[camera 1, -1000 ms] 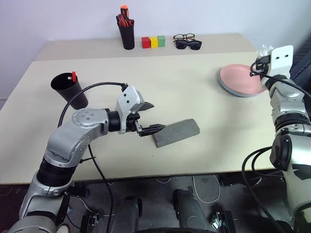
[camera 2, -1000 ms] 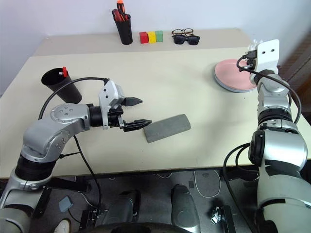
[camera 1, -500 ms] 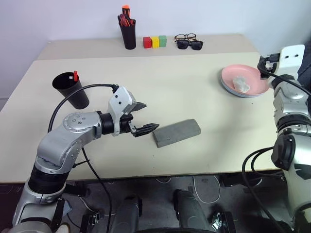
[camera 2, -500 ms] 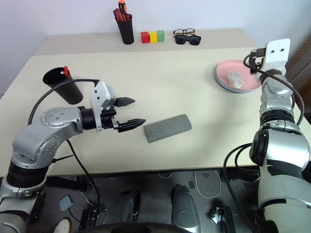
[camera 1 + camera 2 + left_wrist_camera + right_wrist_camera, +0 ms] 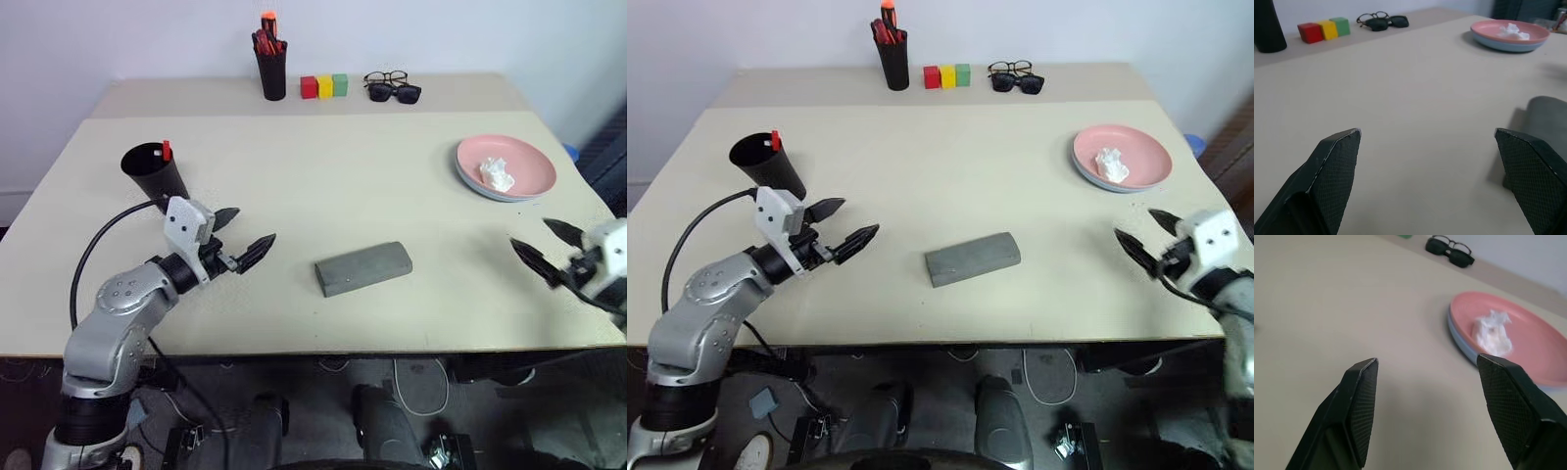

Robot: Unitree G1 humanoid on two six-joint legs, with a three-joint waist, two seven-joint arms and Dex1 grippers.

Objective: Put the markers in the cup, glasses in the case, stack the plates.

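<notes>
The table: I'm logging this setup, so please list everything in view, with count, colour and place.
Table: one, beige, under everything.
Cup: one, black, near the left edge, a red-capped marker standing in it.
Case: one, grey, lid down, middle front.
Plates: two stacked, pink on light blue, right side.
Crumpled white wad: one, on the pink plate.
Pen holder: one, black, far edge, holding red-orange pens.
Blocks: three, red, yellow, green, in a row beside the holder.
Black-framed spectacles: one, far edge.
Sunglasses: one, dark, just in front of the spectacles.
Left gripper: black fingers, open, between cup and case.
Right gripper: black fingers, open, near the front right edge.
</notes>
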